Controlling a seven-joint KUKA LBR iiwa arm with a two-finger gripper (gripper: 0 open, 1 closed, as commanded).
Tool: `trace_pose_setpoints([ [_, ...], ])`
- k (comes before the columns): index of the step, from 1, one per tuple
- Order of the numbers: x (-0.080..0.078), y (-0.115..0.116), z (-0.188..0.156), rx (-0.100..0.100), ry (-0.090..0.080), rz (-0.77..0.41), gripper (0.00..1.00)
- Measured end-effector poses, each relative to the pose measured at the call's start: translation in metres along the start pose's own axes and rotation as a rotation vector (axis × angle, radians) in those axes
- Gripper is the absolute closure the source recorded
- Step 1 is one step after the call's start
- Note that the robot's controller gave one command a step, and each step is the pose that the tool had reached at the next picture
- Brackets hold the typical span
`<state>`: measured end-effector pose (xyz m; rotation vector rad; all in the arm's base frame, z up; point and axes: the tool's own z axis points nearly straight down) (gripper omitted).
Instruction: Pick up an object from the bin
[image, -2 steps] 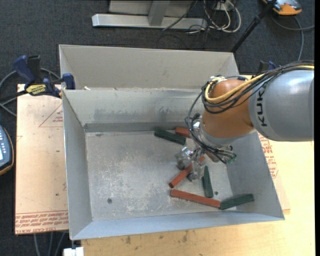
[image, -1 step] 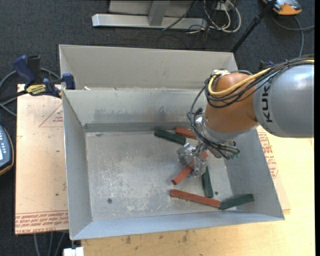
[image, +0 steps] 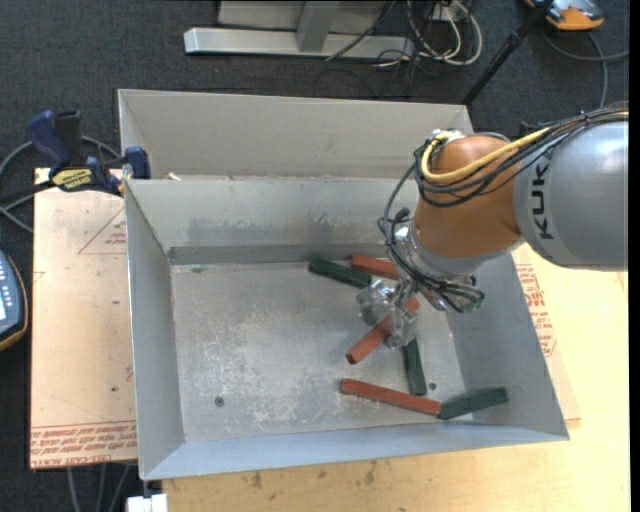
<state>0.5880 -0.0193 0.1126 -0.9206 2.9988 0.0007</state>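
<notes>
Camera view: your gripper (image: 400, 308) is low over the right half of the grey bin (image: 160, 330), under the orange wrist cover (image: 465, 195). Grip state: you cannot tell, released or clenched. At its tip lies a short red stick (image: 366, 343), slanted, with a dark green stick (image: 413, 370) just beside it. Behind: a rear red stick (image: 374, 265) and a rear green stick (image: 333, 271). By the front wall: a long red stick (image: 388, 396) meeting a front green stick (image: 472, 402)

The arm (image: 585, 195) runs off the right edge. Its orange cover (image: 465, 200) hides the right end of the upper red stick (image: 372, 265). The gripper (image: 402, 312) masks the top ends of the slanted red stick (image: 366, 343) and a green stick (image: 414, 372).
</notes>
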Motion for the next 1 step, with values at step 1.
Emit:
trace_pose_setpoints([
  [1,-0.0020,-0.0004,-0.0397,0.002,-0.002,0.002,1.00],
])
